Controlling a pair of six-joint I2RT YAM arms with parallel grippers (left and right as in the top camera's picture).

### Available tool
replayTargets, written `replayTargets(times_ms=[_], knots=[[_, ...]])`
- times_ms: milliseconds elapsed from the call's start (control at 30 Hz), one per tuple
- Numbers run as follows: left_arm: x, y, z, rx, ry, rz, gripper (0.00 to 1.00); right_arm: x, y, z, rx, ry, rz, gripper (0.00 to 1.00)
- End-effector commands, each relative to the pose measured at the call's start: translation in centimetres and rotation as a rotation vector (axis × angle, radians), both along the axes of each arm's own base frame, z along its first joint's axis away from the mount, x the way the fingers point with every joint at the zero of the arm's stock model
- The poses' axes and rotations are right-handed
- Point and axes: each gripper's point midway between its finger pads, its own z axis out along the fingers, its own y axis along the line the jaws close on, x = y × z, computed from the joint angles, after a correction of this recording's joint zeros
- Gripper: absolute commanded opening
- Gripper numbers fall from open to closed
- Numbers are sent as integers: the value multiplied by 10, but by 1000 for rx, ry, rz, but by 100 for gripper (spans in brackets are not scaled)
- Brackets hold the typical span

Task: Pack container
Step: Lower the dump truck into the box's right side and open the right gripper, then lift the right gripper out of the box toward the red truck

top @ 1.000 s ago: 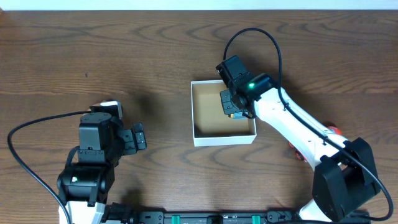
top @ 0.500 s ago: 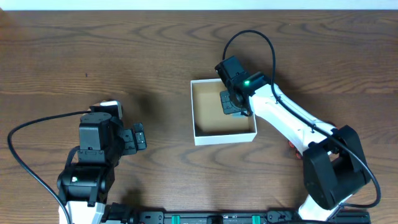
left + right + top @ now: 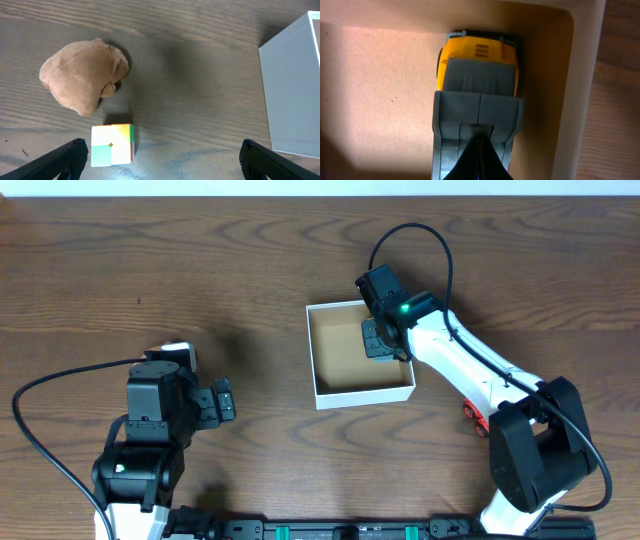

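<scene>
The right gripper (image 3: 480, 142) was down inside the container (image 3: 365, 394), its two black fingers pressed together with only a thin seam between them. Their tips sat over the grey back end of a yellow toy truck (image 3: 479, 52). I could not tell whether they nipped any part of it. The truck lay on the tan floor of the box, tucked into a corner, its side just beside one wall and its yellow end near the next. From above, the right gripper (image 3: 378, 340) hung over the right-hand part of the box, with the white arm reaching back across the rim.

The container stood a little right of the middle of the wooden table (image 3: 200, 260). A small red thing (image 3: 474, 414) lay on the wood close to the right arm, partly hidden by it.

Well apart on the other side, the left gripper (image 3: 162, 150) hovered over the wood with its fingers spread wide. Its camera showed a brown plush lump (image 3: 82, 75), a small coloured cube (image 3: 112, 145) just beside that, and the container's white wall farther off.
</scene>
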Motion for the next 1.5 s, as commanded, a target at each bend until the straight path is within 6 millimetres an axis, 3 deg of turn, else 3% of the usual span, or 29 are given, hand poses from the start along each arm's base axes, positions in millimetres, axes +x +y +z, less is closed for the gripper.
replayTargets(times_ms=[0, 133, 233, 300, 400, 500, 600, 633, 733, 867, 1033, 1233, 1367, 1467], knots=[[2, 0, 9, -4, -19, 4, 98, -3, -3, -13, -29, 25, -11, 1], [2, 0, 9, -4, -19, 4, 98, -6, 2, -8, -21, 19, 3, 1], [2, 0, 9, -4, -19, 4, 98, -4, 6, 7, 0, -13, 11, 2], [2, 0, 9, -4, -19, 4, 98, -2, 7, 25, 17, -47, 14, 5], [2, 0, 9, -4, -19, 4, 98, 2, 1, 61, 53, -112, -2, 18], [2, 0, 9, -4, -19, 4, 98, 1, -18, 101, 85, -178, -44, 24], [2, 0, 9, -4, -19, 4, 98, -8, -54, 136, 102, -229, -120, 78], [2, 0, 9, -4, -20, 4, 98, -13, -69, 145, 101, -237, -152, 89], [2, 0, 9, -4, -20, 4, 98, -34, -115, 159, 79, -218, -256, 98], [2, 0, 9, -4, -19, 4, 98, -74, -166, 154, 23, -97, -391, 99], [2, 0, 9, -5, -20, 4, 98, -104, -196, 144, -39, 33, -414, 99], [2, 0, 9, -5, -20, 4, 98, -98, -196, 145, -59, 26, -216, 99], [2, 0, 9, -5, -20, 4, 98, -84, -197, 151, -68, -34, -196, 99], [2, 0, 9, -5, -19, 4, 98, -90, -193, 150, -82, -8, -78, 99]])
